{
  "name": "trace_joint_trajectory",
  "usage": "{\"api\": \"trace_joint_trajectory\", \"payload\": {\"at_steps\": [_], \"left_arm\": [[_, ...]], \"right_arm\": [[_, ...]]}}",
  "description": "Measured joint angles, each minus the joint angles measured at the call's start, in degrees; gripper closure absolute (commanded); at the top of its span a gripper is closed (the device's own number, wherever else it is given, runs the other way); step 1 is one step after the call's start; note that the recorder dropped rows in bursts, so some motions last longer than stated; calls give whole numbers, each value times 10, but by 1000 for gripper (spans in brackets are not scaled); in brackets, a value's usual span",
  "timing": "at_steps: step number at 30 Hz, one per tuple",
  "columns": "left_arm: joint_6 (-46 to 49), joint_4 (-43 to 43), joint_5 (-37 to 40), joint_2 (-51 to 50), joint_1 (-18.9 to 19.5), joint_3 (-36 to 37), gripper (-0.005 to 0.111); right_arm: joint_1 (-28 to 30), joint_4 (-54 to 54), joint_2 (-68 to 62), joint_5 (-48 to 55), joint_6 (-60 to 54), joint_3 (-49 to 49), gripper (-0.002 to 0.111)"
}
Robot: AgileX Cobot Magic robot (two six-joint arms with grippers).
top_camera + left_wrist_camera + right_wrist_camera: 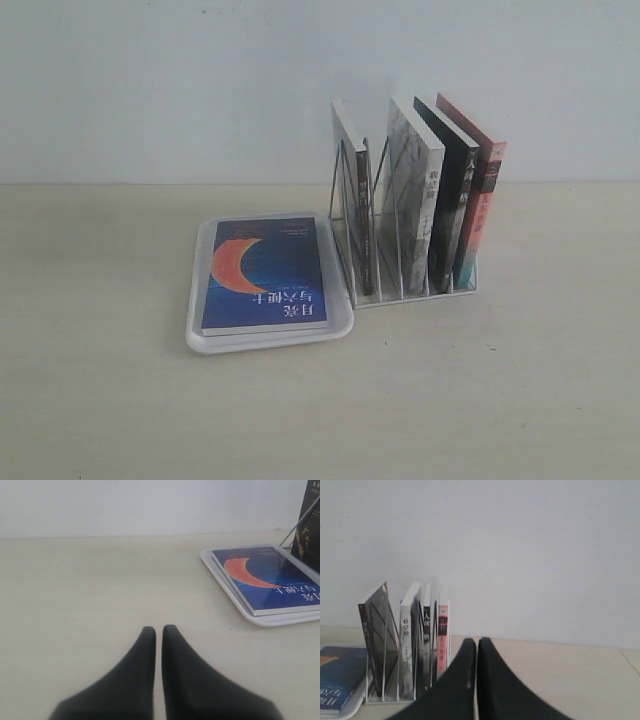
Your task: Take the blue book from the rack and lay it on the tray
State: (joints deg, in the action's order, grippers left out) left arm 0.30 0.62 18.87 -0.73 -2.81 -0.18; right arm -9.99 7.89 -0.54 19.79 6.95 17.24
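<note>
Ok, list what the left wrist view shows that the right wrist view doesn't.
Only left wrist: the left gripper, shut. Only right wrist: the right gripper, shut, and four upright books spine-on in the rack. Both: the blue book lying on the tray, table, wall.

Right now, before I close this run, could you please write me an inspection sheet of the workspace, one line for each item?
surface: pale table, no spills seen
job's things: blue book lies flat, cover up, in the tray; rack stands close beside the tray, contact unclear
clutter: four other books stand in the rack; nothing loose seen
grippers: left gripper and right gripper, jaws shut, holding nothing, over the table
cables: nothing seen
surroundings: plain pale wall
</note>
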Motion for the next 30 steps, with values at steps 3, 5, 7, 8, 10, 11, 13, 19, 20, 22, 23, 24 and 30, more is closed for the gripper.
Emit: {"api": "trace_joint_trajectory", "payload": {"at_steps": [3,5,7,8,10,11,13,19,20,22,23,24,30], "left_arm": [[0,0,0,0,0,0,103],[0,0,0,0,0,0,103],[0,0,0,0,0,0,103],[0,0,0,0,0,0,103],[0,0,0,0,0,0,103],[0,0,0,0,0,0,103],[0,0,0,0,0,0,103],[-3,0,0,0,0,0,103],[-3,0,0,0,0,0,103],[0,0,0,0,0,0,103],[0,0,0,0,0,0,103],[0,0,0,0,0,0,103],[0,0,0,0,0,0,103]], "right_arm": [[6,-7,2,-21,31,-75,108],[7,-13,2,-53,41,-126,108],[7,-24,2,-78,43,-165,108],[7,-26,2,-75,43,-167,108],[7,-30,2,-63,44,-170,108],[7,-30,2,-59,44,-170,108],[7,-31,2,-48,43,-170,108],[7,-32,2,0,36,-172,108],[7,-32,2,1,35,-173,108],[7,-32,2,3,32,-172,108],[7,-32,2,4,31,-172,108],[7,-30,2,4,29,-172,108],[7,-28,2,4,0,-172,108]]}}
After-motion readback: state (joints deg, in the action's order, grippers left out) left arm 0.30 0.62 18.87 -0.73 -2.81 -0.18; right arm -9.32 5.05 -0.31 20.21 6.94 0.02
